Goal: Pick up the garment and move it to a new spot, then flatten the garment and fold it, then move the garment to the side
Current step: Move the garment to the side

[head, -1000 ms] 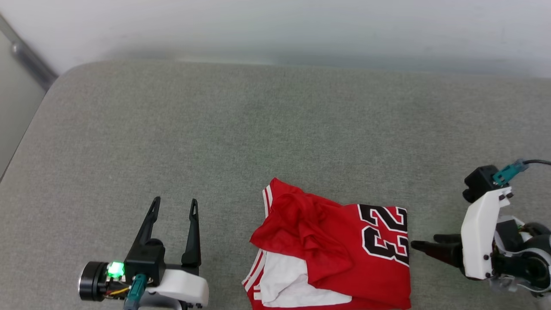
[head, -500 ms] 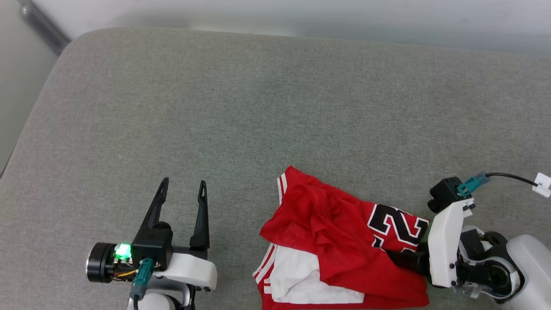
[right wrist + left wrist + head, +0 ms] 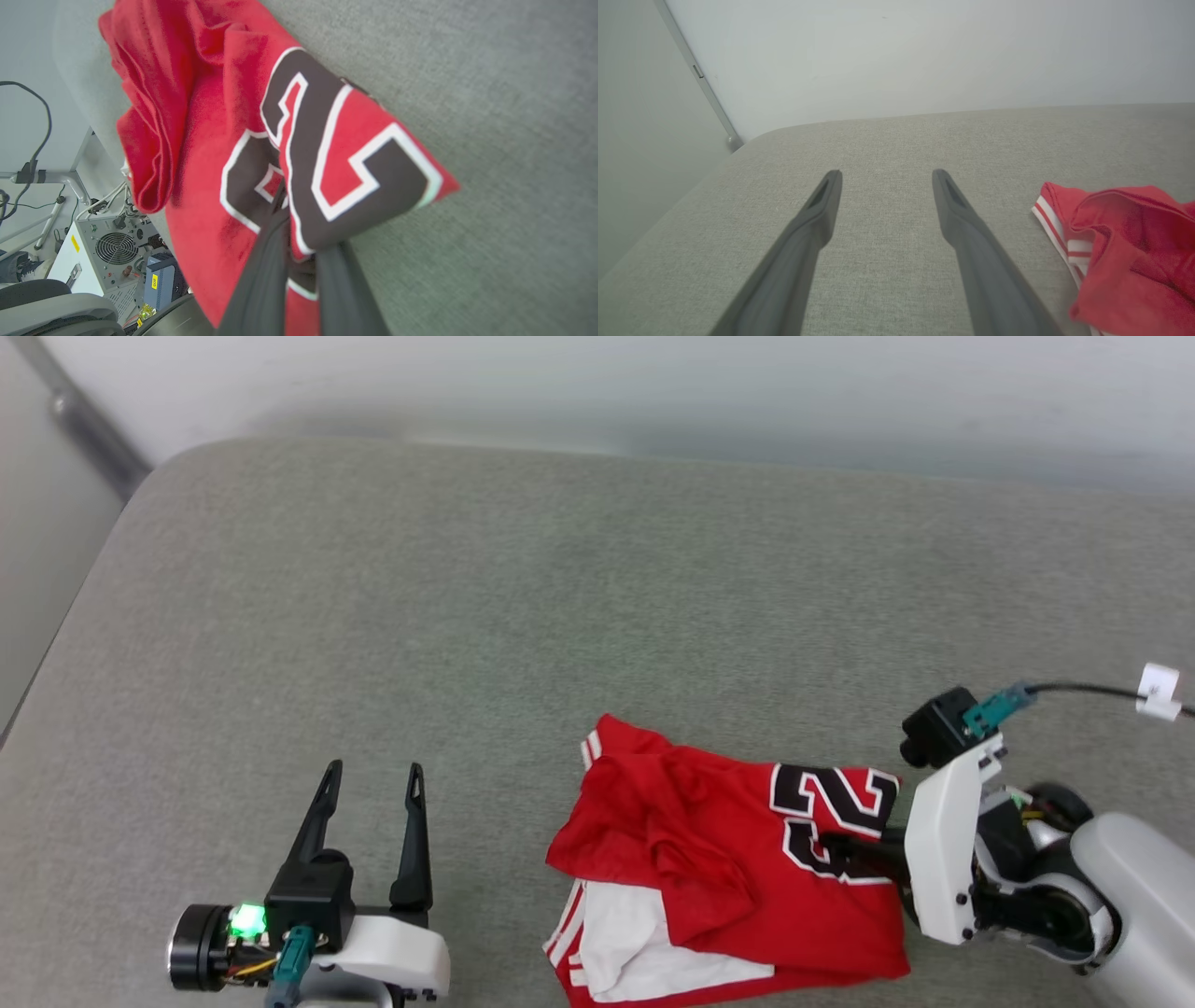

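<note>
The garment [image 3: 709,859] is a folded red T-shirt with a black number outlined in white, white sleeve cloth and striped trim at its near left. It lies at the near middle of the grey cushion [image 3: 523,616]. My right gripper [image 3: 840,851] comes in from the right and is shut on the garment's right edge; in the right wrist view the fingers [image 3: 266,261] pinch the printed cloth [image 3: 327,154], one finger on top and one beneath. My left gripper [image 3: 372,782] stands open to the garment's left, apart from it. In the left wrist view the garment's striped edge [image 3: 1064,233] shows at right.
The cushion's rounded left edge [image 3: 84,607] drops to a gap by a pale wall with a grey rail [image 3: 84,425]. A white wall [image 3: 653,392] runs behind. A cable with a white tag [image 3: 1158,693] trails from the right wrist. Equipment boxes [image 3: 107,252] stand beyond the cushion's front.
My right gripper moved left from beside the garment onto its right edge and shut on it. The head camera shifted between frames. The left gripper stayed open.
</note>
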`<state>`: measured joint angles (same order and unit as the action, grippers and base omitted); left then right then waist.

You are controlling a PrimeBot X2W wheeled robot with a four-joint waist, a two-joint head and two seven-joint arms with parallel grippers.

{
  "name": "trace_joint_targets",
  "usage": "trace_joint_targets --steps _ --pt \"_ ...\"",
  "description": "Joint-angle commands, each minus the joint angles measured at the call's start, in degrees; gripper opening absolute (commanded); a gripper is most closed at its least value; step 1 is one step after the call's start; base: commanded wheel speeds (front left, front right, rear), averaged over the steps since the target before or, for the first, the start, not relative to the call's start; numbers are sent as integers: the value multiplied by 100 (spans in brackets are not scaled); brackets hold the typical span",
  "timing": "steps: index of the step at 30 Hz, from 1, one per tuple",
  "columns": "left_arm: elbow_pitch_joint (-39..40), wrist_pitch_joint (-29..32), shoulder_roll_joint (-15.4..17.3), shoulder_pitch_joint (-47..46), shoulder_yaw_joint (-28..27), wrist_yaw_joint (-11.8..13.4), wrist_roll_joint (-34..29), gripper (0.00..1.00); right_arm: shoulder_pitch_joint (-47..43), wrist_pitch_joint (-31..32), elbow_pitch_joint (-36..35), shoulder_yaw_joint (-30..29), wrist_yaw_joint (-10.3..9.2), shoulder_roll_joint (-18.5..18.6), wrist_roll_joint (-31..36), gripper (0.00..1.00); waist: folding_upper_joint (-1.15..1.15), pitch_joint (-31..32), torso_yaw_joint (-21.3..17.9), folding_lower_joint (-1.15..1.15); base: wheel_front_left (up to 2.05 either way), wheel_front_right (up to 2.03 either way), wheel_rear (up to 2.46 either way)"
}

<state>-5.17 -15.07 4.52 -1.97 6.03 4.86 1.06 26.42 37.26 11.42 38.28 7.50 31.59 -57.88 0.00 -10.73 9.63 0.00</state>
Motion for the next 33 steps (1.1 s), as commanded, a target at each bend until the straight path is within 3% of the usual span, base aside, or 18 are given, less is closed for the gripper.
trace_joint_targets --steps 1,10,16,26,33 --pt "25 -11 8 89 -36 19 2 100 155 -26 -133 81 -2 125 31 0 0 159 -236 0 0 0 0" --pt "148 -11 -4 254 -168 43 42 100 803 108 -1171 446 -2 1190 163 0 0 187 -1198 0 0 0 0" --pt "245 -12 19 154 -223 47 6 100 1002 74 -1297 298 -2 1784 255 0 0 -89 -1774 0 0 0 0" --pt "424 -11 150 -271 -220 -29 -100 100 1431 -222 -232 -225 -3 2516 1091 0 0 -892 -2005 0 0 0 0" --pt "577 -11 282 -690 -193 -77 -129 100 1720 -419 1056 -979 -4 2634 1678 0 0 -1581 -1857 0 0 0 0"
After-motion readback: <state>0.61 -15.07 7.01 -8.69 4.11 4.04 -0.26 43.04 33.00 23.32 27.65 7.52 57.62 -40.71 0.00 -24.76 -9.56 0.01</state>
